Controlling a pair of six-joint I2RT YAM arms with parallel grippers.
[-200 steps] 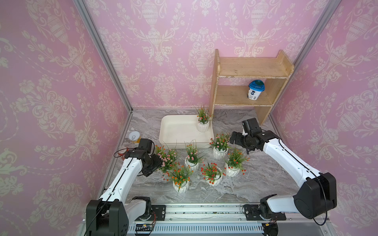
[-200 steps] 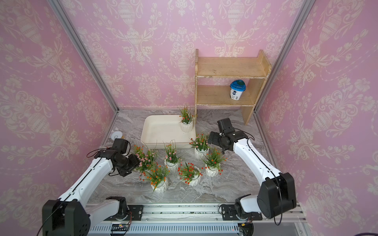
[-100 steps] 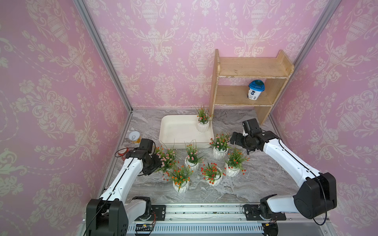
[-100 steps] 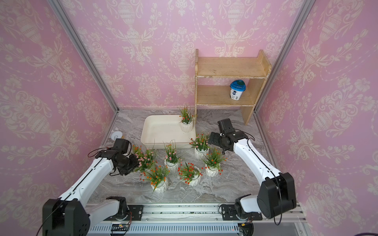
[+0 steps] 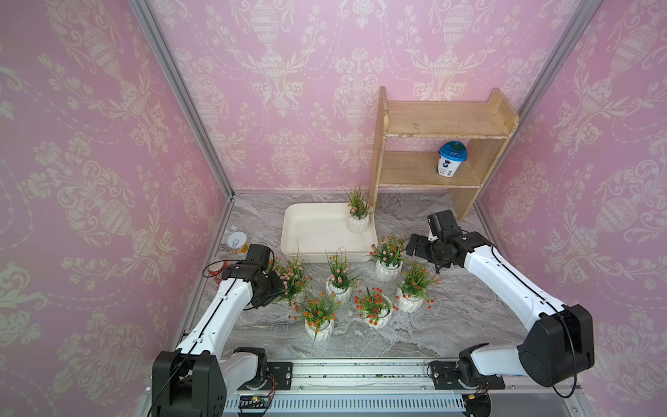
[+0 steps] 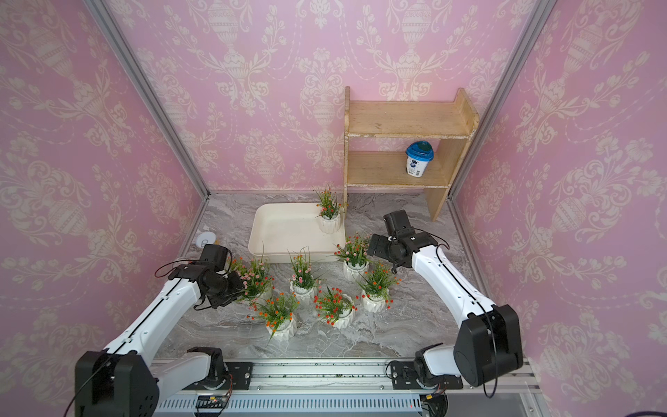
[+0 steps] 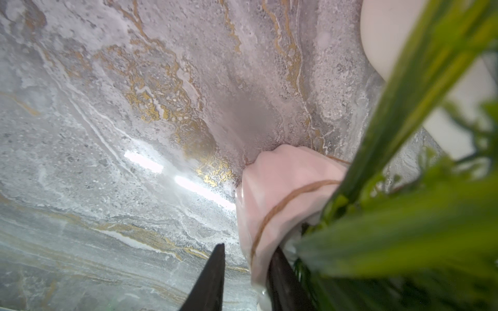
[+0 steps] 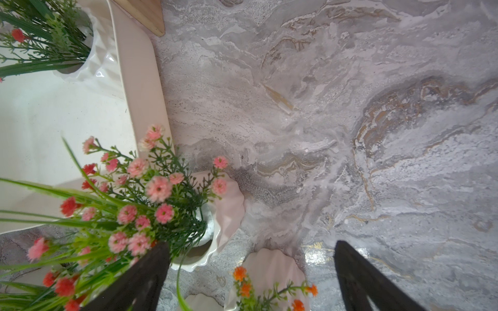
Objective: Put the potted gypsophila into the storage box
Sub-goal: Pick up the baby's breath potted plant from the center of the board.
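Item: one potted gypsophila (image 5: 358, 224) stood inside the storage box (image 5: 310, 231), in the far corner nearest the wooden shelf (image 5: 433, 122). Six more stood on the bench (image 5: 451, 307) in front of the box.

Left claw (image 7: 248, 247): fingers narrowed astride the wall of the leftmost pot (image 7: 269, 194), one inside and one outside; firm grip not determinable.

Right claw (image 8: 252, 243): spread wide, empty, above the bench beside a pink-blossomed pot (image 8: 229, 204).
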